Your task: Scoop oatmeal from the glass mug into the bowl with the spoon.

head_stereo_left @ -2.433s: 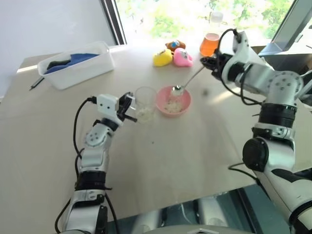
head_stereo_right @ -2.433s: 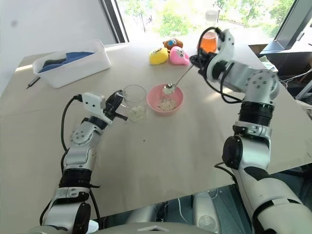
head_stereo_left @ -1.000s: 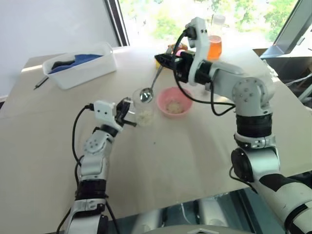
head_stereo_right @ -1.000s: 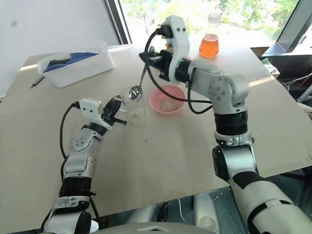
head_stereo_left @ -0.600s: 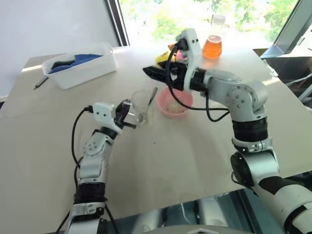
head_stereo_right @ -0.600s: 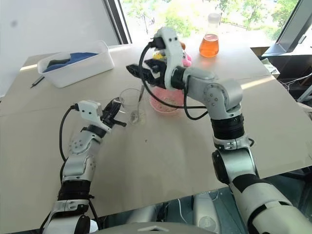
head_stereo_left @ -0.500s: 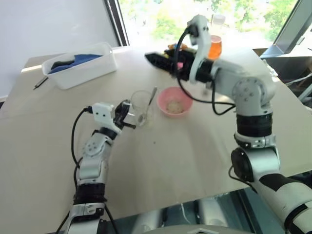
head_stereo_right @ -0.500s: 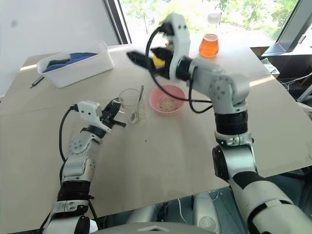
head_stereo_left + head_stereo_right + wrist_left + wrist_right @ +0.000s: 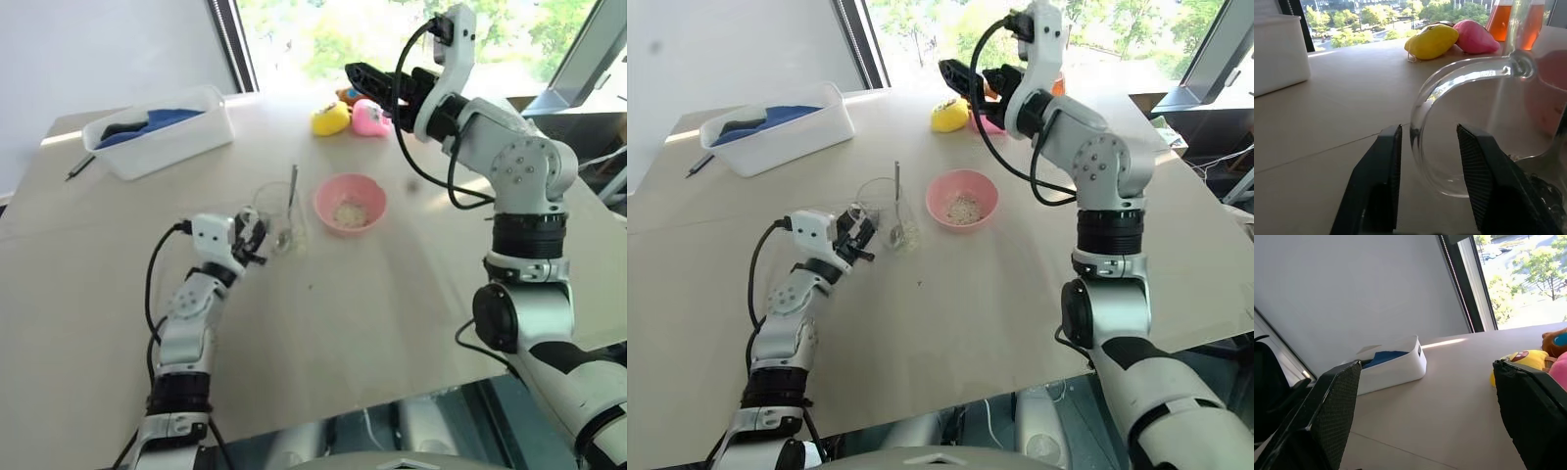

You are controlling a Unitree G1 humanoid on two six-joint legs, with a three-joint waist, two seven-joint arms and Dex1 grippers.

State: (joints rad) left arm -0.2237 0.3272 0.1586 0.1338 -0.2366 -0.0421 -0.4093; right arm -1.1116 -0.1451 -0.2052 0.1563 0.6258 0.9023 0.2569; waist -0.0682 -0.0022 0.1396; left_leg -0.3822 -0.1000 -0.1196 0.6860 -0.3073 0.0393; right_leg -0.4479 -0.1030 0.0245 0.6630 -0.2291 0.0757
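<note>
Since a moment ago the right gripper (image 9: 364, 74) has let go of the spoon (image 9: 896, 201) and lifted away, fingers wide apart and empty; the shiny spoon now stands in the glass mug (image 9: 277, 217), handle up; the left gripper (image 9: 1426, 161) has loosened, fingers apart either side of the mug's clear handle; the pink bowl (image 9: 350, 203), just beside the mug, holds pale oatmeal (image 9: 348, 212); no writing can be read; bare table (image 9: 392, 294) lies all around the bowl.

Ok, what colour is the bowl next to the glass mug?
Pink; the bowl shows best in the left eye view.
</note>
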